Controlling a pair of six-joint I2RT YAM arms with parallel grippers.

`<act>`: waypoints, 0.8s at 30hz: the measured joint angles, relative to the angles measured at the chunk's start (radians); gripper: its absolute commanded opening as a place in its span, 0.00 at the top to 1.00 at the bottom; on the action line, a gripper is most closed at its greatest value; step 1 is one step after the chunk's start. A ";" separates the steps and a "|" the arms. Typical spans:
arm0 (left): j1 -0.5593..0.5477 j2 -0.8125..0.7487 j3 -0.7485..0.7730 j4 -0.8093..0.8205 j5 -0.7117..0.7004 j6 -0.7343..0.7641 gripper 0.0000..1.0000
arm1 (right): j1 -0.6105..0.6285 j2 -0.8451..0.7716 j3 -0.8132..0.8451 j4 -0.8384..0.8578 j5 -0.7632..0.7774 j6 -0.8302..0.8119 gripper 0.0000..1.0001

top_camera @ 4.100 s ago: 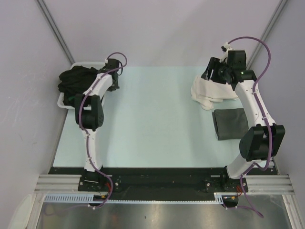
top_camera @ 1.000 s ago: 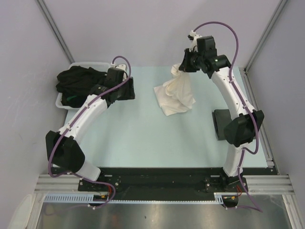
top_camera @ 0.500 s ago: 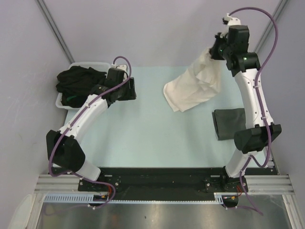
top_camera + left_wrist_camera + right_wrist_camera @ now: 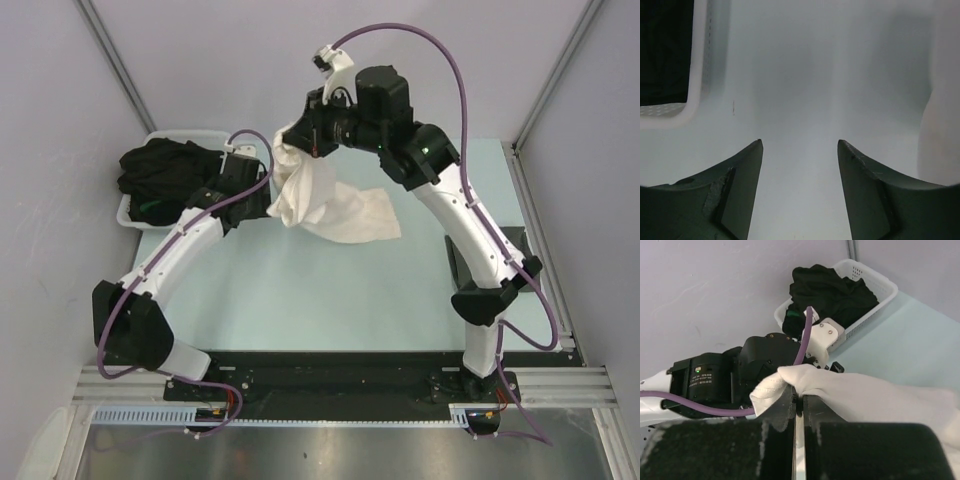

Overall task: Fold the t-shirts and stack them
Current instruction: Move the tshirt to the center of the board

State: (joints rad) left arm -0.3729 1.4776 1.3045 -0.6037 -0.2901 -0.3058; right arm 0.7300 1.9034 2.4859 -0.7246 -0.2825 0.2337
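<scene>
My right gripper (image 4: 309, 138) is shut on a bunched edge of the cream-white t-shirt (image 4: 335, 205) and holds it up over the back left-centre of the table, with the rest draping onto the mat. In the right wrist view the jaws (image 4: 797, 390) pinch a fold of that shirt (image 4: 865, 395). My left gripper (image 4: 799, 142) stands open and empty well above the mat, beside the hanging shirt (image 4: 940, 125). Black t-shirts (image 4: 160, 172) lie heaped in the white tub (image 4: 128, 213). A folded dark grey t-shirt (image 4: 455, 262) lies at the right, mostly behind my right arm.
The tub's corner (image 4: 692, 102) sits close to the left of my left fingers. My left wrist (image 4: 715, 380) is directly beyond the right jaws. Grey walls close in the back and both sides.
My right arm has swung from the back right across to the left, carrying the cream-white shirt up against my left gripper. The left arm has risen and moved sideways, and its gripper has opened.
</scene>
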 measured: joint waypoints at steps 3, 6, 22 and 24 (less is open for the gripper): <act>0.000 -0.035 -0.041 0.000 -0.041 0.002 0.33 | 0.032 -0.012 -0.014 -0.013 0.038 -0.018 1.00; 0.000 -0.068 -0.073 0.006 -0.067 0.001 0.32 | 0.014 -0.047 -0.030 -0.019 0.097 -0.053 1.00; 0.000 -0.110 -0.119 0.042 -0.054 -0.011 0.32 | -0.443 -0.084 -0.308 0.177 0.218 -0.261 1.00; 0.000 -0.103 -0.119 0.041 -0.039 -0.018 0.32 | -0.460 -0.034 -0.331 0.168 0.218 -0.265 1.00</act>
State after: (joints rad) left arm -0.3729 1.3746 1.1851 -0.5625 -0.3294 -0.3233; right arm 0.2699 1.8698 2.1551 -0.5564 -0.0647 -0.0315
